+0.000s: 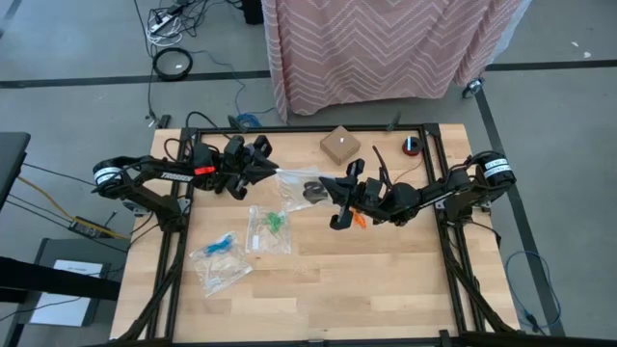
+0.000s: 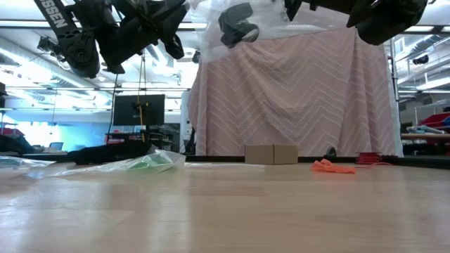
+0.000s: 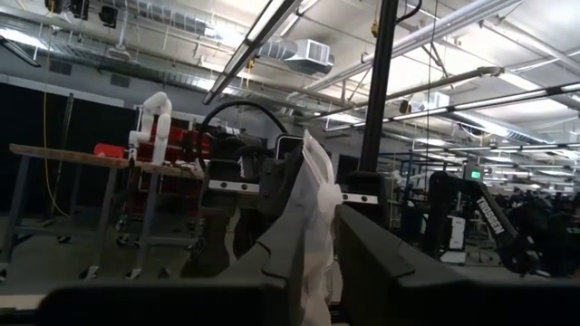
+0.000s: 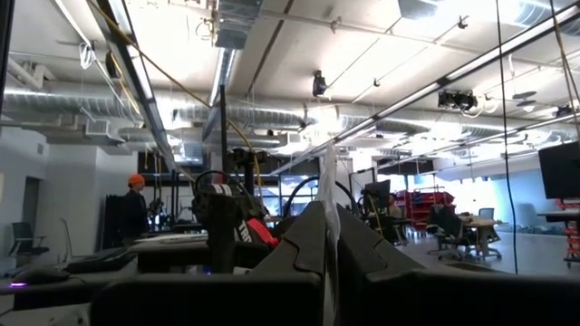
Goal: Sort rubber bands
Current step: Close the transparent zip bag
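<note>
I have both tools raised off the desk (image 1: pixel 318 289), sharing one clear bag (image 1: pixel 301 183) stretched between them toward the far middle. My left tool (image 1: pixel 272 172) pinches the bag's left edge; from its wrist I see the white plastic (image 3: pixel 313 217) pressed between its fingers (image 3: pixel 272 263). My right tool (image 1: pixel 333 185) is closed tight on the bag's right edge, a thin strip of plastic (image 4: pixel 328 208) standing between its fingers (image 4: pixel 299 240). Dark bands (image 1: pixel 313 190) sit inside the held bag. Orange bands (image 1: pixel 359 220) lie loose on the desk just near of my right tool. Green bands (image 1: pixel 275 222) sit in a second bag (image 1: pixel 268 231) near the desk's middle, and blue bands (image 1: pixel 224 244) in a third bag (image 1: pixel 222 262) to its left and nearer. A small box (image 1: pixel 339 146) stands at the far edge.
</note>
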